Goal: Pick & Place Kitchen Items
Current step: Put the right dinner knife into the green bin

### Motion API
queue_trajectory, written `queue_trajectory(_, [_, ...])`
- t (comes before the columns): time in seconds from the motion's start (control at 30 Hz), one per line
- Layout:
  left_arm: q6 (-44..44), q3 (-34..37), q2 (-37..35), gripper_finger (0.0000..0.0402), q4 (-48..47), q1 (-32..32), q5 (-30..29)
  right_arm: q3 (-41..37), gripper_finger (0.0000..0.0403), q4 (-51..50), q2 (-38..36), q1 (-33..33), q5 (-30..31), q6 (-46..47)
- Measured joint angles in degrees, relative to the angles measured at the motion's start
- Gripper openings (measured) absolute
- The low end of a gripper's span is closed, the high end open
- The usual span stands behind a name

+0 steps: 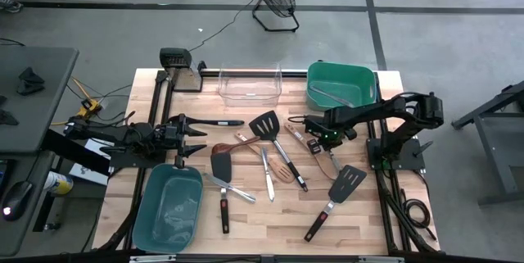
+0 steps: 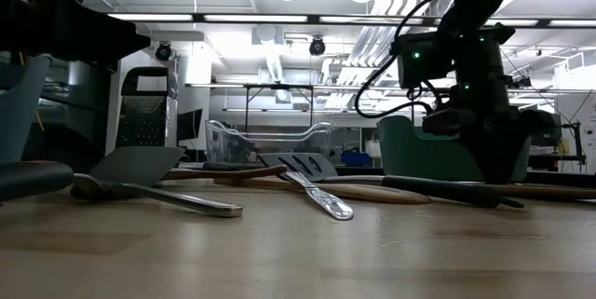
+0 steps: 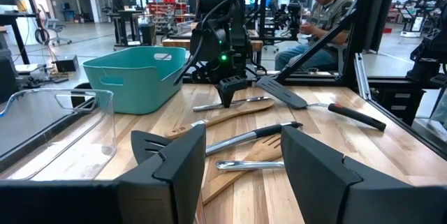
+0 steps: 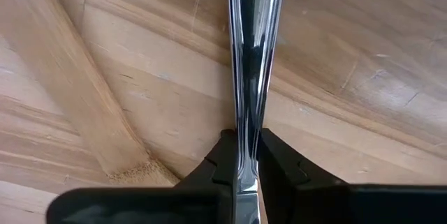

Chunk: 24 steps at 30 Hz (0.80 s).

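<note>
Wood table (image 1: 360, 222), right gripper (image 4: 243, 155) clamps metal handle (image 4: 253, 42), mid-table.

No text, label, brand or number is legible anywhere.

Two dark, near-black jointed arms, matte housings, black cables looped along the links. Small green light glowing on the right arm's wrist. Left claw (image 3: 241, 175): broad, angular black fingers. Right claw (image 4: 244, 161): slim black tips with bevelled edges.
</note>
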<state>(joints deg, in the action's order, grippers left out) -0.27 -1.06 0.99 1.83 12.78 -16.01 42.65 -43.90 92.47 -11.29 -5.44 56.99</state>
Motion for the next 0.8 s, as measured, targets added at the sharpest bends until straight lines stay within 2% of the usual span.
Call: queue_trajectory(0.8, [0.0, 0.0, 0.0, 0.0184, 0.0, 0.0, 0.0, -0.5, 0.0026, 0.8, -7.6, 0.1, -2.8, -1.8])
